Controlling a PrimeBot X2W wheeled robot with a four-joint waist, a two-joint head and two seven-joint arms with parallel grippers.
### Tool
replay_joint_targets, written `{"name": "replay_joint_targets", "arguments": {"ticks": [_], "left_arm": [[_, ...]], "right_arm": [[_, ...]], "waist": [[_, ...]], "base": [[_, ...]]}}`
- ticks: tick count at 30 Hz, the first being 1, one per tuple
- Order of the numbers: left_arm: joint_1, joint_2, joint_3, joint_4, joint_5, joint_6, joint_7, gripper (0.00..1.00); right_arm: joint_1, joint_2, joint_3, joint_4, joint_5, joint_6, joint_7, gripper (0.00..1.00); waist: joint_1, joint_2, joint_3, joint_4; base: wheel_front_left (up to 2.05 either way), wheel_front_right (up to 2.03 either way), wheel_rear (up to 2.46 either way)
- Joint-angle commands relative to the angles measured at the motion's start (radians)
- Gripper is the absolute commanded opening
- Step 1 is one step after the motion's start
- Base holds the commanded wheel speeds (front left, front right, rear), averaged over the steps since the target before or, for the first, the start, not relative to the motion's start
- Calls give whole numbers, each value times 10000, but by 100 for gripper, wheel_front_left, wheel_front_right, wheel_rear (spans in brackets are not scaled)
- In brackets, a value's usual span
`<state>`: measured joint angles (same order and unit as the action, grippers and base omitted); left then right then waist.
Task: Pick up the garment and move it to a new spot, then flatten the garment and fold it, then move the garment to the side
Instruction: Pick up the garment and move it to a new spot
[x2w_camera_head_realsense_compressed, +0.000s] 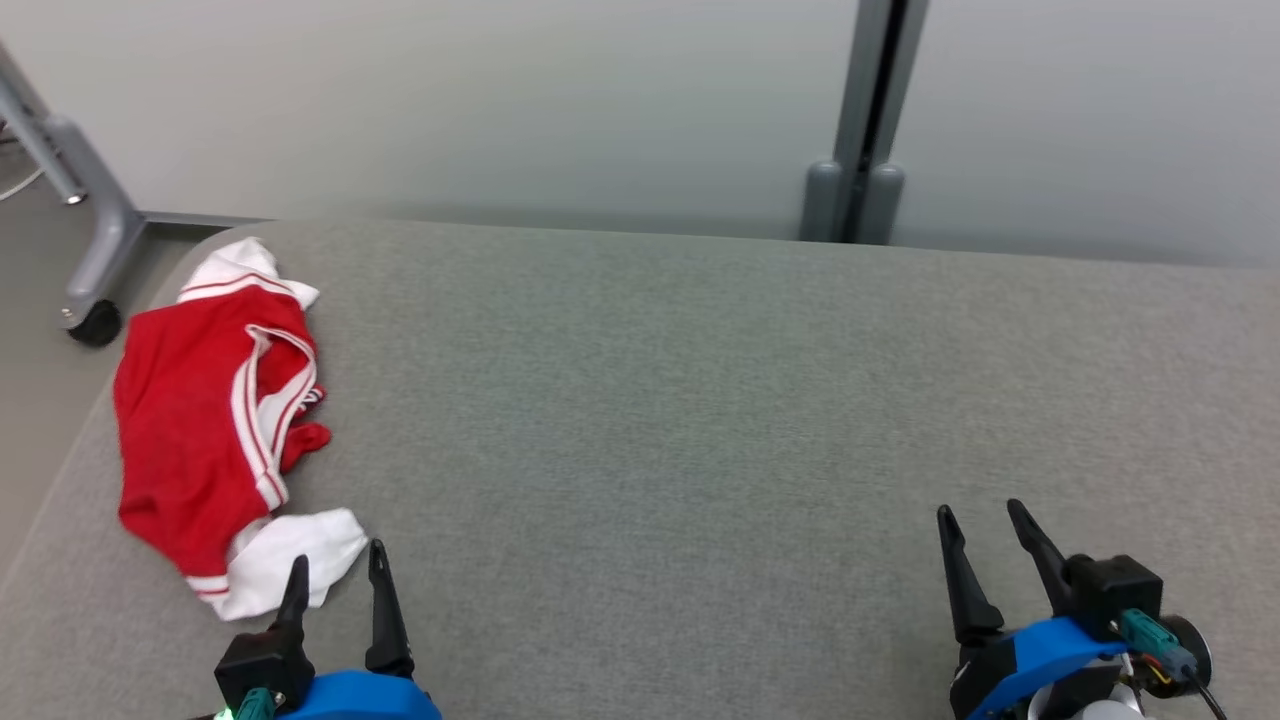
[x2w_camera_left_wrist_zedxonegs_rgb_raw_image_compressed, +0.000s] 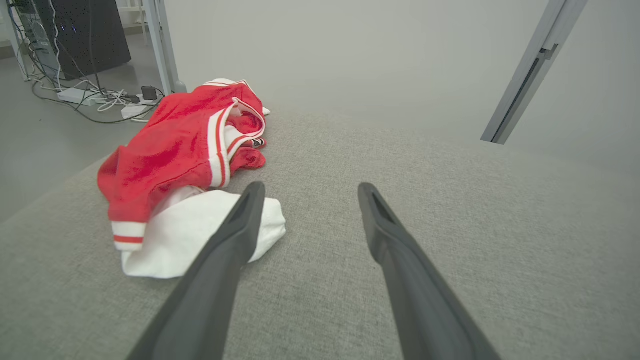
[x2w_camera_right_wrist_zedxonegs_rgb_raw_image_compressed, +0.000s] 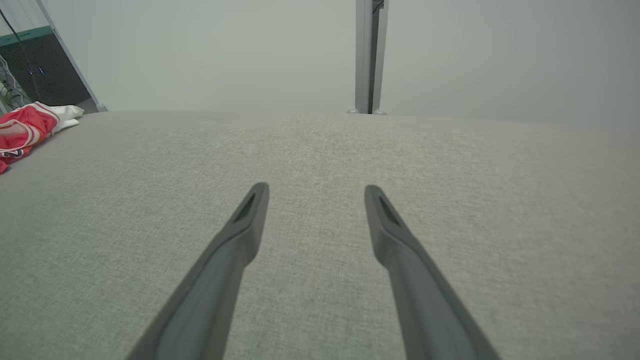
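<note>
Plainly, this reach belongs to my left side. The crumpled red garment with white striped trim (x2w_camera_head_realsense_compressed: 215, 420) lies bunched at the left edge of the grey fabric-covered bench (x2w_camera_head_realsense_compressed: 700, 400). Its long axis runs away from me along that edge, with one white end at the far corner and another nearest me. My left tool (x2w_camera_head_realsense_compressed: 338, 553) has its two dark fingers spread wide with nothing between them. The near white end sits just ahead of it and to its left. In the left wrist view my left finger (x2w_camera_left_wrist_zedxonegs_rgb_raw_image_compressed: 235, 235) crosses in front of that white cloth, but I cannot tell whether it touches. My right tool (x2w_camera_head_realsense_compressed: 979, 507) is spread just as wide and empty, well apart from the cloth across bare bench. I judge the pick-up not yet begun. The coming move calls for my left tool to go forward and leftward until a fold sits between its fingers. With the cloth so near the edge, a careless nudge might push it off the bench.
</note>
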<state>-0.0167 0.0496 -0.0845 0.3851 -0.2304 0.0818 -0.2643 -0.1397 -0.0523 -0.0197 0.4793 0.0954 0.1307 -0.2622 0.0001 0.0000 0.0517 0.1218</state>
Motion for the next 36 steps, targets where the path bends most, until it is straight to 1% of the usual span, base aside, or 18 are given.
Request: {"name": "replay_joint_targets", "arguments": {"ticks": [1,7,11,14,17,22,25,28,31,36], "left_arm": [[-113,22,40,47,-151,98,1,100],[21,16,420,149,-443,348,1,100],[107,7,692,429,-566,366,1,100],[163,9,941,556,-631,414,1,100],[179,12,1143,616,-550,335,1,100],[63,12,1599,598,-480,236,1,100],[-285,19,1908,592,-444,44,1,100],[-693,39,2320,649,-483,-415,1,100],[-1425,370,2571,904,-405,-996,-1,100],[-3010,1030,2481,1857,-450,-1711,3,100]], "right_arm": [[-197,13,136,9,-106,1,-32,100],[-359,10,751,158,-122,1,-32,100],[-540,0,1369,239,-105,-1,-32,100],[-626,0,1819,308,-68,-1,-32,100],[-671,-2,2156,383,-41,-1,-32,100],[-705,-3,2466,408,81,-1,-32,100],[-820,-3,2615,333,104,-1,-32,100],[-954,-3,2688,199,70,-1,-32,100],[-1158,-32,2751,-37,23,-1,-31,100],[-1525,-226,2919,-527,102,-1,-32,100]], "waist": [[-1,0,326,623],[-1,0,563,1874],[-1,0,735,2394],[-1,0,803,2609],[-1,0,777,2705],[-1,0,761,2598],[-1,0,888,2455],[-1,0,1137,2306],[-1,0,1517,2142],[-1,0,2211,1836]], "base": [[0,0,0],[0,0,0],[0,0,0],[0,0,0],[0,0,0],[0,0,0],[0,0,0],[0,0,0],[0,0,0],[0,0,0]]}}
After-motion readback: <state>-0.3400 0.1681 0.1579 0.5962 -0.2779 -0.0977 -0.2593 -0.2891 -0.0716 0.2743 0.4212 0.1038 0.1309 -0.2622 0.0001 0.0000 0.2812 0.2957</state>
